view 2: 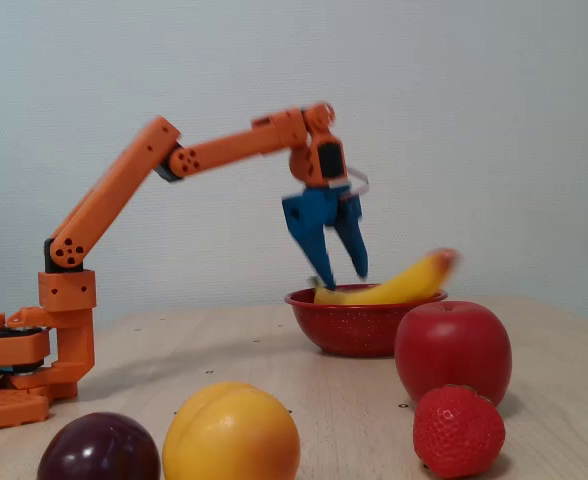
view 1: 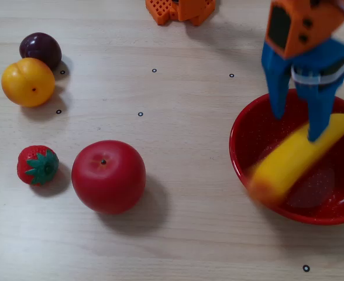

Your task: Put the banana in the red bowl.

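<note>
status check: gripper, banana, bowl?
Gripper open over the red bowl, fingers either side of the banana. Banana blurred, lying tilted in the bowl, one end above the rim. Apple and other fruit well clear.

The place looked like a hobbyist's robot test bench: a pale wood-grain surface (view 1: 189,175) dotted with small black ring markers (view 1: 140,114), a plain bluish-white wall (view 2: 474,120), and an orange 3D-printed arm (view 2: 124,190) among toy fruit.
</note>
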You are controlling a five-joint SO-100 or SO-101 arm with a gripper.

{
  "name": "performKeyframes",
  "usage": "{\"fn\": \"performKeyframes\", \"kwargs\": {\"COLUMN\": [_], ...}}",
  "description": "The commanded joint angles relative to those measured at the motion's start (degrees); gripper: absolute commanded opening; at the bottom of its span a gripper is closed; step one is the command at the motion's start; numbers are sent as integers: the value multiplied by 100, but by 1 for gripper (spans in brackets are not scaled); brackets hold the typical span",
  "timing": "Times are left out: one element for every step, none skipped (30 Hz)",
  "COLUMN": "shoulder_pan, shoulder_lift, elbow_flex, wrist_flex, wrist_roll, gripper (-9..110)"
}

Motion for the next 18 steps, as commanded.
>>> {"fn": "performKeyframes", "kwargs": {"shoulder_pan": [-176, -229, -299, -352, -422, -483, -545, -598, -642, -677, -721, -765, -817, -870, -932, -984, -1037, -1099], "shoulder_lift": [1433, 1652, 1881, 2074, 2276, 2470, 2654, 2839, 3023, 3190, 3393, 3577, 3771, 3990, 4192, 4438, 4702, 5001], "elbow_flex": [-53, 97, 220, 316, 422, 492, 536, 589, 633, 677, 782, 896, 1055, 1257, 1494, 1793, 2118, 2479], "wrist_flex": [-211, -264, -299, -396, -457, -448, -457, -404, -264, -202, -97, -79, -79, -97, -149, -220, -325, -519], "wrist_roll": [-308, -325, -387, -554, -624, -659, -817, -861, -861, -958, -1002, -1063, -1143, -1213, -1301, -1389, -1485, -1652], "gripper": [5, 0, 0, 0, 0, 0, 0, 0, 0, 0, 0, 0, 0, 0, 0, 0, 0, 0]}}
